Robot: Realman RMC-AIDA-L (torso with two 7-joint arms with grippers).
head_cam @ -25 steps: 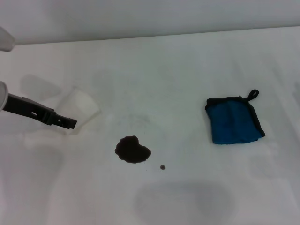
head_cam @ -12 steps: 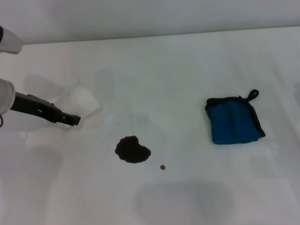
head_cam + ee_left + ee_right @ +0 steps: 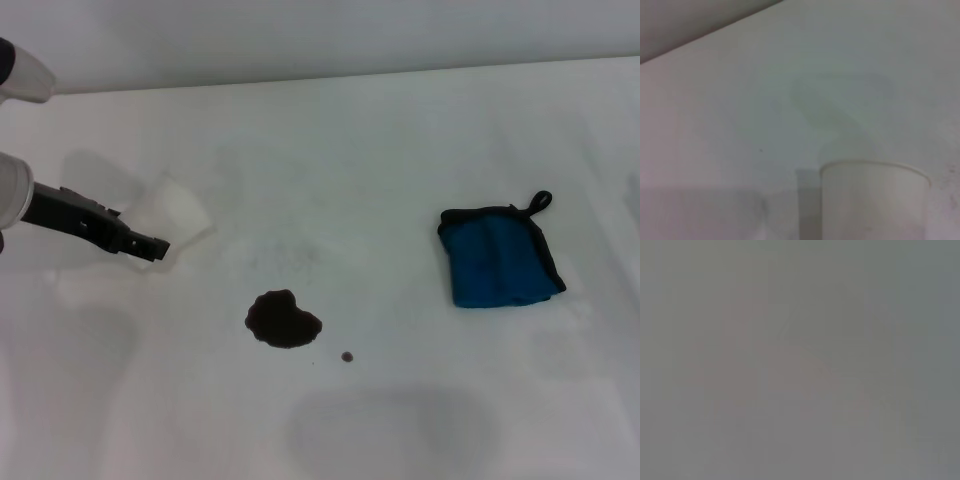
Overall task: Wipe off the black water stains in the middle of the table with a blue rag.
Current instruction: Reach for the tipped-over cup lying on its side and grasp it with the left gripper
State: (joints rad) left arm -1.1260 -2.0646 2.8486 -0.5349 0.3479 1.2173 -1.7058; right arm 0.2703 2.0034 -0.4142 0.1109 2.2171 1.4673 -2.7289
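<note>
Left pincer hovers beside cup; blue rag lies folded, black-edged.

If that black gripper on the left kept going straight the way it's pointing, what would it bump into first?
Probably the pale translucent cup right by the left gripper tip; depth is hard to judge. Past it lies the bare white table.

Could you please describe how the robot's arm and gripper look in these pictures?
In the head view only the left arm shows. Its links are rounded and pale grey-white. The left gripper is a slim, flat black piece with angular edges and small light marks on its side. No cables are visible. The right arm and right gripper do not appear.
</note>
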